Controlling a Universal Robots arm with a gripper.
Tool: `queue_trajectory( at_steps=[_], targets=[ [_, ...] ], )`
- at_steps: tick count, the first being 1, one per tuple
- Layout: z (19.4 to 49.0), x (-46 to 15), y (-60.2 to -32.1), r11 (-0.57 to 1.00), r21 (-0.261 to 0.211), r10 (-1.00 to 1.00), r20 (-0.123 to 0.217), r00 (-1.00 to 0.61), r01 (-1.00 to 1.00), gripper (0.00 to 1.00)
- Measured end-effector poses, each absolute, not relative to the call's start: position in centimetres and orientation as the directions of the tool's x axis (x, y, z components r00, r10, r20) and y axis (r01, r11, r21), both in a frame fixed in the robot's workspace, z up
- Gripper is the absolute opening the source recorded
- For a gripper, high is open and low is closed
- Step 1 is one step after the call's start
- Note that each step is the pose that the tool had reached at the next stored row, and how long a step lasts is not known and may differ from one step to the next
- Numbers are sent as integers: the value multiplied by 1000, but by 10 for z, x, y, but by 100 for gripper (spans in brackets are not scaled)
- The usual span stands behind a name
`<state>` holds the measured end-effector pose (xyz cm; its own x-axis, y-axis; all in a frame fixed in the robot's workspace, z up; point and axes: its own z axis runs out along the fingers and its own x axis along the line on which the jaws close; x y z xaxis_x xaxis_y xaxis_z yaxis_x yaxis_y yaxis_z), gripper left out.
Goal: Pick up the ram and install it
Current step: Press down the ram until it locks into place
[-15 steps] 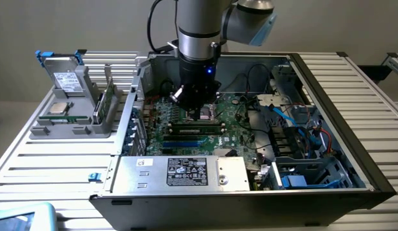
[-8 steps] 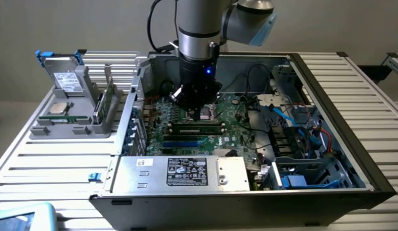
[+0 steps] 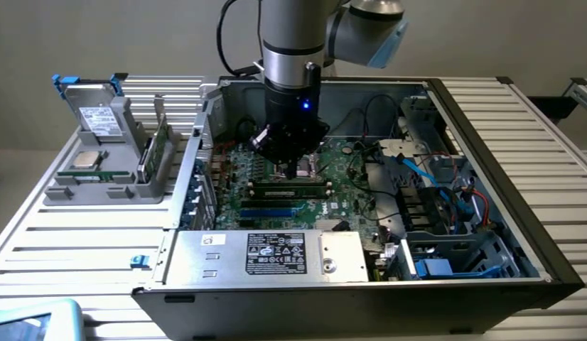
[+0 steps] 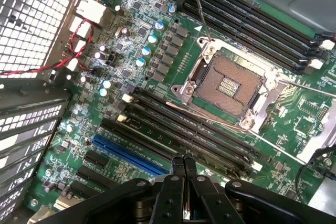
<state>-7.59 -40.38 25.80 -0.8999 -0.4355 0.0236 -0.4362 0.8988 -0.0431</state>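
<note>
Ram (image 3: pixel 291 187) was found inside the open computer case (image 3: pixel 507 170), lying lengthwise along the memory slots (image 4: pixel 189 129) on the motherboard (image 4: pixel 131 35), a long thin stick with dark chips on its face. Whether it was fully seated could not be judged.

The gripper (image 3: pixel 295 170) stood directly above the ram with its tips at or just over the stick's upper edge; contact could not be confirmed. In the wrist view the gripper (image 4: pixel 178 162) had its two fingers pressed together with nothing between them, hanging over the black slots beside the blue slot (image 4: pixel 126 153). The empty processor socket (image 4: pixel 228 85) lay just beyond those slots, its metal frame folded open.

A grey metal box with a white label (image 3: pixel 265 252) occupied the near edge of the case. On the slatted table (image 3: pixel 75 234), at the exterior view's left, a grey holder (image 3: pixel 94 192) carried a square silver chip (image 3: pixel 88 158) and a green board (image 3: pixel 153 153) standing on edge.
</note>
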Motion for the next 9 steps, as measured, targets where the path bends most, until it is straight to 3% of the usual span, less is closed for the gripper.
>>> queue_trajectory(
  at_steps=[9],
  targets=[
    [258, -76, -404, 943, -45, -329, 20, -944, -330, 11]
  ],
)
